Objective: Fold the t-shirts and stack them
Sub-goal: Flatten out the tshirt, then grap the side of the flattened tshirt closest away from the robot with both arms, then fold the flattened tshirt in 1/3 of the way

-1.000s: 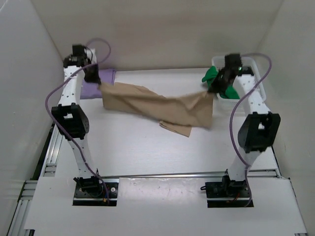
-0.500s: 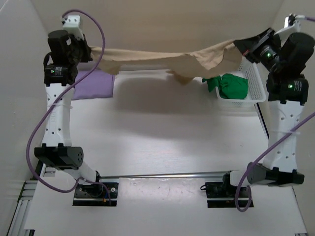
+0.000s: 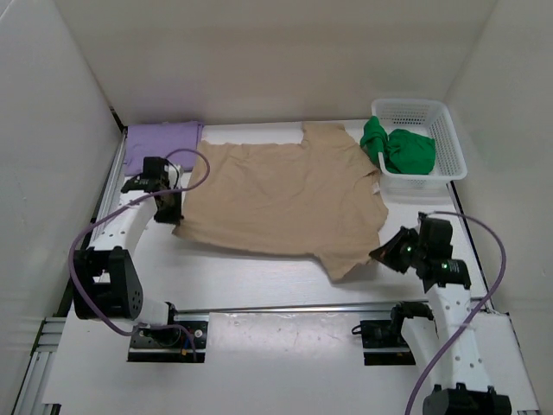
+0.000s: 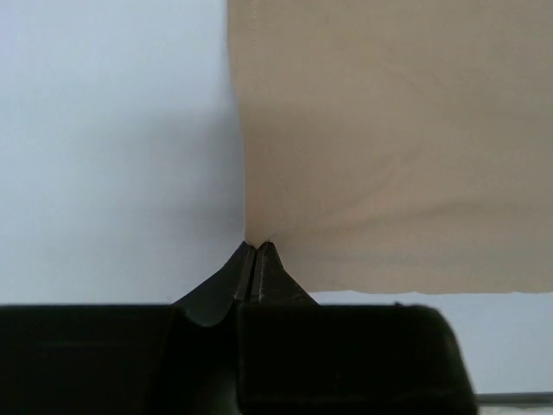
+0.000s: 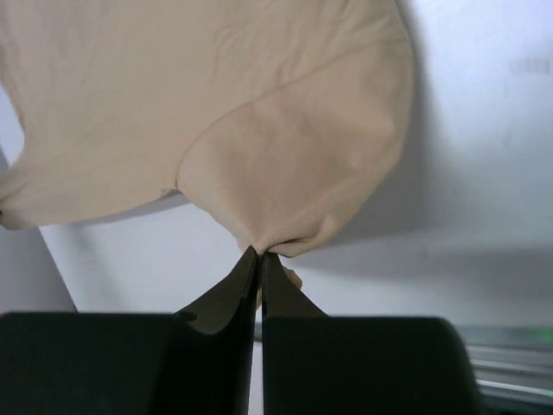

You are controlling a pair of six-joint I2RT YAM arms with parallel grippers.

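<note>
Now, starting at the far left, the purple shirt (image 3: 160, 138) lies as a flat rectangle against the wall, and it looks folded, though the left arm hides its near edge. Just near of it the left gripper (image 3: 175, 214) has its fingers pressed together on the left edge of the tan shirt (image 3: 276, 194); the left wrist view shows the tips (image 4: 255, 251) pinching a small peak of cloth. The tan shirt is spread nearly flat over the middle of the table (image 3: 259, 285), so the step in hand appears to be laying it out for folding. At its near right corner the right gripper (image 3: 380, 253) is likewise clamped on a puckered fold of tan cloth (image 5: 276, 233). Next, I judge, both grippers need to let go, smooth the wrinkled near right part, then take a fresh hold and fold one side over. At the far right the green shirt (image 3: 406, 151) sits bunched in the white basket (image 3: 415, 105), spilling over its left rim. Which tan edge is collar or hem is hard to tell, and each wrist view cuts off most of the shirt.
</note>
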